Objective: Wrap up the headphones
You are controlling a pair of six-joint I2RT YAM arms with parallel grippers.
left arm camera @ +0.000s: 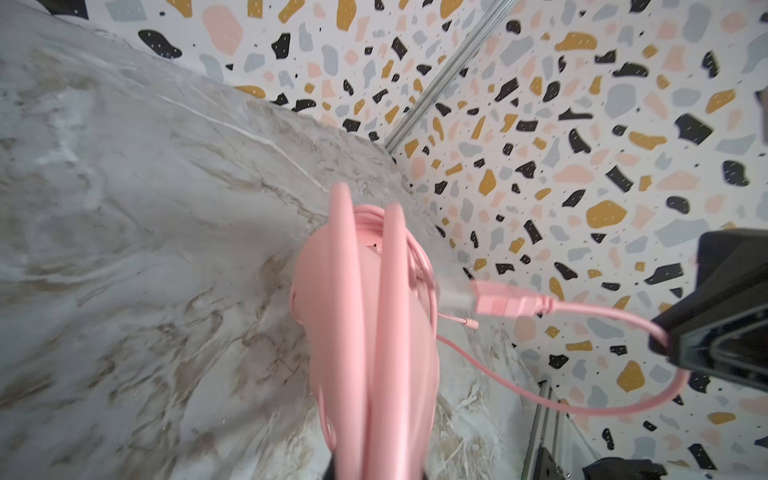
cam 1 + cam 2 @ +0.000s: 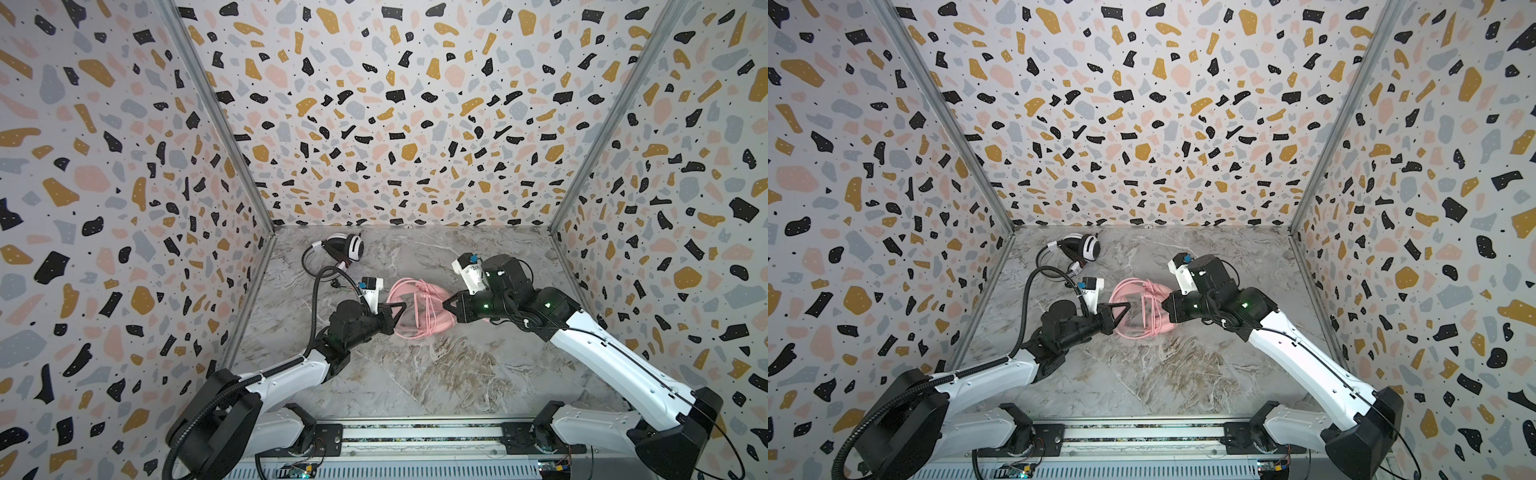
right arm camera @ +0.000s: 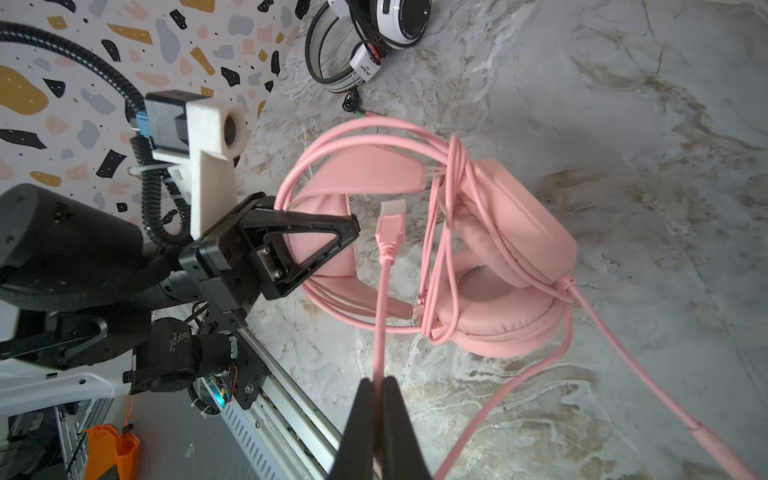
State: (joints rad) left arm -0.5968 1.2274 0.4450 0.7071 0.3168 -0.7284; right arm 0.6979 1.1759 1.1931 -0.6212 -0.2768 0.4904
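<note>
**Top views.** The pink headset [image 2: 415,309] is held up above the middle of the desk [image 2: 415,382], between my two hands. My left hand [image 2: 402,306] meets it from the left and my right hand [image 2: 446,304] from the right. The white-and-black headset [image 2: 347,249] sits well apart, in the far left corner.

**Left wrist view.** My left hand is fully closed on the pink headband, which runs out from where my fingers meet. The fingers themselves are almost wholly hidden beneath it. The pink cable [image 1: 611,318] arcs free to my right hand, and the USB plug [image 1: 498,303] points back at the headset.

**Right wrist view.** My right hand is fully closed, pinching the pink cable [image 3: 382,291] just behind the plug. Several turns lie wound between the earcups, and a slack loop [image 3: 519,386] hangs in the air.

**Risks, in my judgement.**
- The pinch is narrow, so a firm pull could let the cable slide through.
- The slack loop could snag on an earcup or on my left hand.
- Overtension could twist the headband out of my left grip.
- The plug end is untucked, so releasing it now would likely loosen the turns.
</note>
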